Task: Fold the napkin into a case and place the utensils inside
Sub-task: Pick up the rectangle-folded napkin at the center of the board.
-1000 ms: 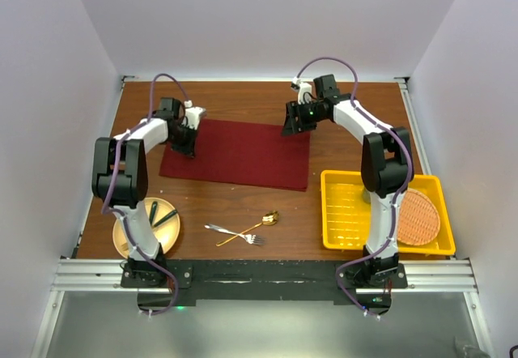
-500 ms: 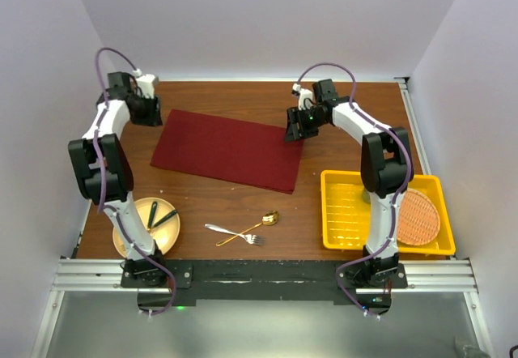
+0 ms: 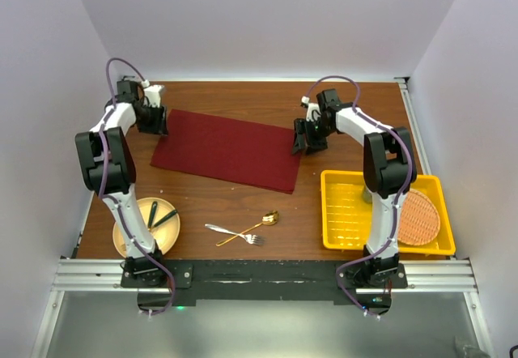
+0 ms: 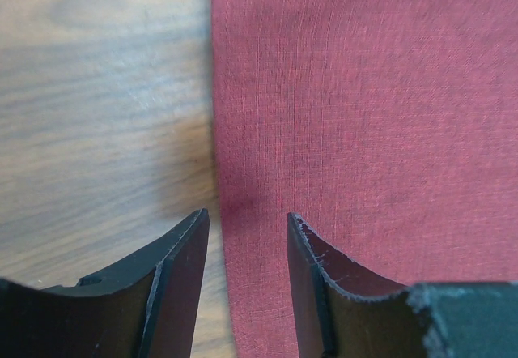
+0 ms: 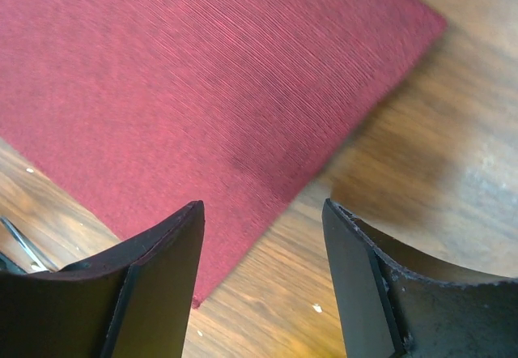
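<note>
napkin (image 3: 227,149) x1 | left gripper (image 4: 247,215) parted, empty, astride its edge | right gripper (image 5: 263,204) parted, empty, opposite edge | fork (image 3: 217,229) x1, spoon (image 3: 265,221) x1, crossed

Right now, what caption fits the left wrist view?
Open left gripper above the edge of a flat dark red cloth napkin on a wooden table.

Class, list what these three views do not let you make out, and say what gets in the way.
- Top view: the green-handled cutlery is too small to tell its type.
- Top view: the right arm hides part of the woven mat in the yellow tray.
- Wrist views: the napkin runs past the frame edges, so its layers cannot be counted.
</note>
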Robot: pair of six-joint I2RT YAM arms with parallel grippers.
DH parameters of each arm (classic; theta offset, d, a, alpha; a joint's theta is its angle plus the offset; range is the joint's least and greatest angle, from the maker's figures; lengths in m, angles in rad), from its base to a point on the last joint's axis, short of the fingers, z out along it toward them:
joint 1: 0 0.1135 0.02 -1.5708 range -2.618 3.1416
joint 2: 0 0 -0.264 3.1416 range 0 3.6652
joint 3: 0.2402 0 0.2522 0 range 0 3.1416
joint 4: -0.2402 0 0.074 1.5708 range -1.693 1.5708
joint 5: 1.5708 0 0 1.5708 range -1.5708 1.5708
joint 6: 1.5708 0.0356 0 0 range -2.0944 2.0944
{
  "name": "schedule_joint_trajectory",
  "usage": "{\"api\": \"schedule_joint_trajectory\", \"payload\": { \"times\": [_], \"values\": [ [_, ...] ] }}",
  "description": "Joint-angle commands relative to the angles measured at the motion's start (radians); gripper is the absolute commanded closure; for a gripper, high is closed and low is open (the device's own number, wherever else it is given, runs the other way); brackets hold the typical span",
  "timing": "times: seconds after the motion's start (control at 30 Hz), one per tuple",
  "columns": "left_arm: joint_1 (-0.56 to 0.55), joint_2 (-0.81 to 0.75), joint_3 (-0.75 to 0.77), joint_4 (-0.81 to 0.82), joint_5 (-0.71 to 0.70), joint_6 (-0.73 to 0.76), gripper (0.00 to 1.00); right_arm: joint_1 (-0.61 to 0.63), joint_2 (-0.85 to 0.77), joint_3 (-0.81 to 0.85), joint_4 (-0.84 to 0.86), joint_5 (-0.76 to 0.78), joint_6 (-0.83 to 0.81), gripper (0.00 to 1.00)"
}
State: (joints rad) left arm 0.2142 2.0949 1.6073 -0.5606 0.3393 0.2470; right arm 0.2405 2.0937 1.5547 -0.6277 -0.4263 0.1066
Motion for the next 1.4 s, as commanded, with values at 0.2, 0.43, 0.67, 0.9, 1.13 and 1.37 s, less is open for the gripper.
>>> {"api": "schedule_joint_trajectory", "payload": {
  "times": [0.2, 0.43, 0.67, 0.9, 1.13, 1.37],
  "values": [
    [-0.059, 0.008, -0.069, 0.08, -0.15, 0.054, 0.53, -0.001, -0.017, -0.05, 0.008, 0.018, 0.051, 0.36],
    [-0.053, -0.012, -0.089, 0.094, -0.128, 0.035, 0.55, 0.0, 0.009, -0.042, 0.0, 0.009, 0.048, 0.39],
    [-0.033, -0.05, -0.044, 0.077, -0.08, 0.025, 0.55, 0.0, -0.003, -0.056, 0.0, 0.004, 0.044, 0.42],
    [-0.018, 0.004, -0.024, 0.082, -0.097, 0.0, 0.55, 0.0, 0.002, -0.058, 0.003, -0.006, 0.059, 0.49],
    [-0.018, 0.059, -0.029, 0.08, -0.118, 0.012, 0.55, 0.002, 0.005, -0.07, 0.014, -0.014, 0.065, 0.5],
    [-0.036, 0.054, -0.07, 0.082, -0.076, 0.038, 0.66, 0.014, 0.028, -0.07, 0.028, -0.029, 0.082, 0.61]
  ]
}}
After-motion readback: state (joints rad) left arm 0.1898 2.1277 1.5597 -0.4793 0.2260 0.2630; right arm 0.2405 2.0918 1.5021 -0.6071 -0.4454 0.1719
